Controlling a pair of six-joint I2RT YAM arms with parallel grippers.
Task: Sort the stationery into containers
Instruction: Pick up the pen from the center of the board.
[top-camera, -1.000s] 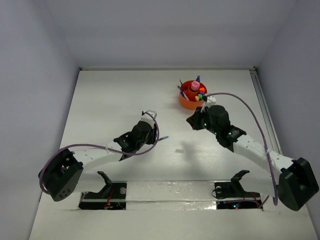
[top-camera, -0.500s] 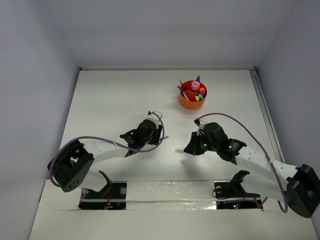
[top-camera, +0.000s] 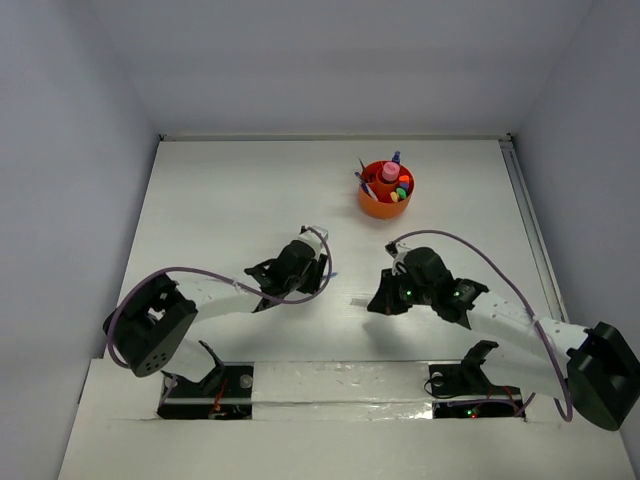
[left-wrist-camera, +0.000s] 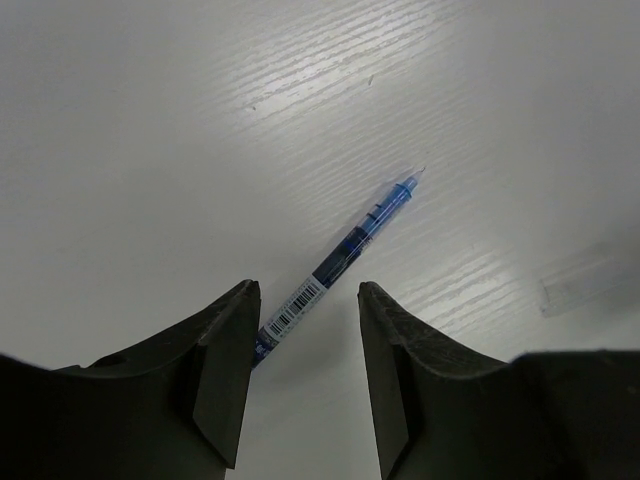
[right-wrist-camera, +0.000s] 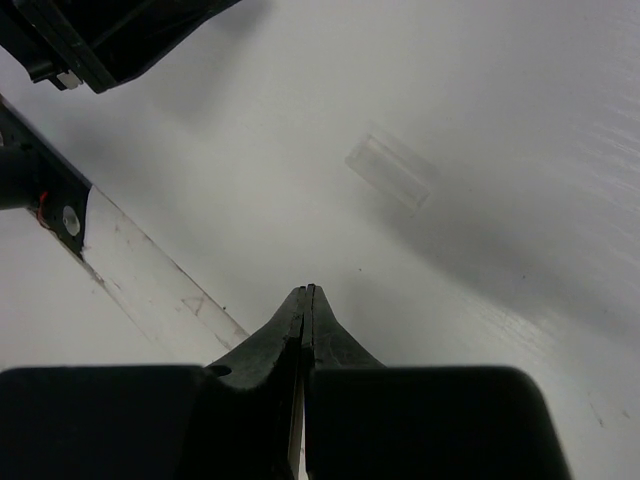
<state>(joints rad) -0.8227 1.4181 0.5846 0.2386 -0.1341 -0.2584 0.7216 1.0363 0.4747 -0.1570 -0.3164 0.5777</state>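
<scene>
A thin blue pen (left-wrist-camera: 345, 256) lies flat on the white table, its tip pointing away to the upper right. My left gripper (left-wrist-camera: 305, 300) is open, its jaws straddling the pen's near end just above the table; in the top view the left gripper (top-camera: 312, 262) covers most of the pen (top-camera: 329, 274). My right gripper (right-wrist-camera: 308, 292) is shut and empty, low over the table at centre right (top-camera: 378, 303). The round orange tub (top-camera: 385, 190) stands at the back right, holding a pink-capped bottle, pens and highlighters with coloured ends.
A small clear plastic piece (right-wrist-camera: 390, 168) lies flat on the table between the two grippers, also faint in the top view (top-camera: 358, 299) and at the right edge of the left wrist view (left-wrist-camera: 590, 275). The arms' bases and a taped strip (top-camera: 340, 385) run along the near edge.
My right arm has drawn back from the tub toward the table's middle and lowered. My left gripper has shifted slightly right and forward over the blue pen.
</scene>
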